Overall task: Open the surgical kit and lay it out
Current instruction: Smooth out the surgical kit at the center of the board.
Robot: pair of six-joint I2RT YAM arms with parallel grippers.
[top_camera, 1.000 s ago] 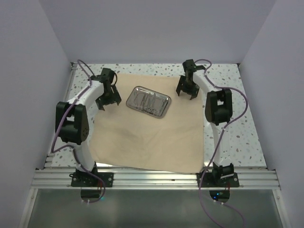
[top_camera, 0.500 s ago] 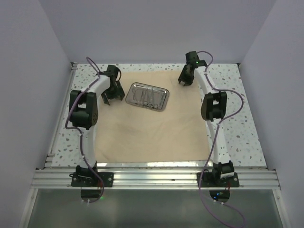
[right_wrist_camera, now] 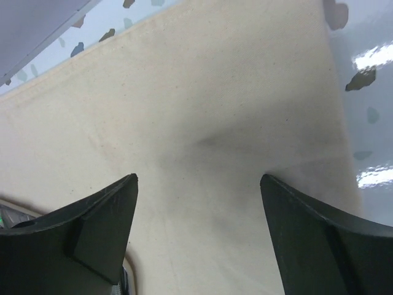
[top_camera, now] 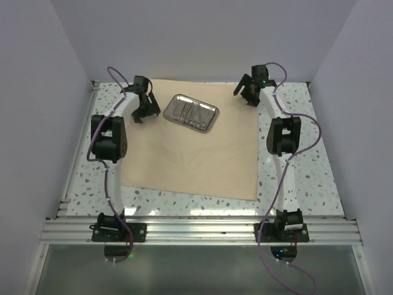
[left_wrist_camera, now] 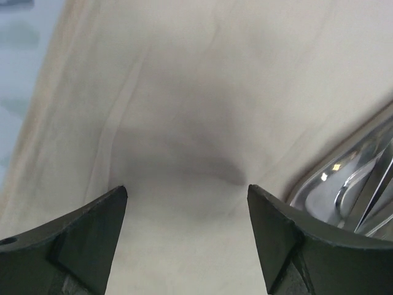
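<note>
The left gripper (left_wrist_camera: 187, 190) is wide open and holds nothing. It hangs over the cloth (top_camera: 184, 160), just left of the tray (top_camera: 193, 113). The right gripper (right_wrist_camera: 198, 178) is open too, with nothing in it, over the cloth's far right corner. Close to the arms runs a metal rail (top_camera: 196, 230). Next comes the tan cloth, spread flat on the speckled surface (top_camera: 307, 178), turned a little. At its far end sits the shiny tray, long side going left to right, right end a bit nearer. Thin tools (top_camera: 189, 112) lie in it side by side. Pale walls (top_camera: 196, 37) stand around.
</note>
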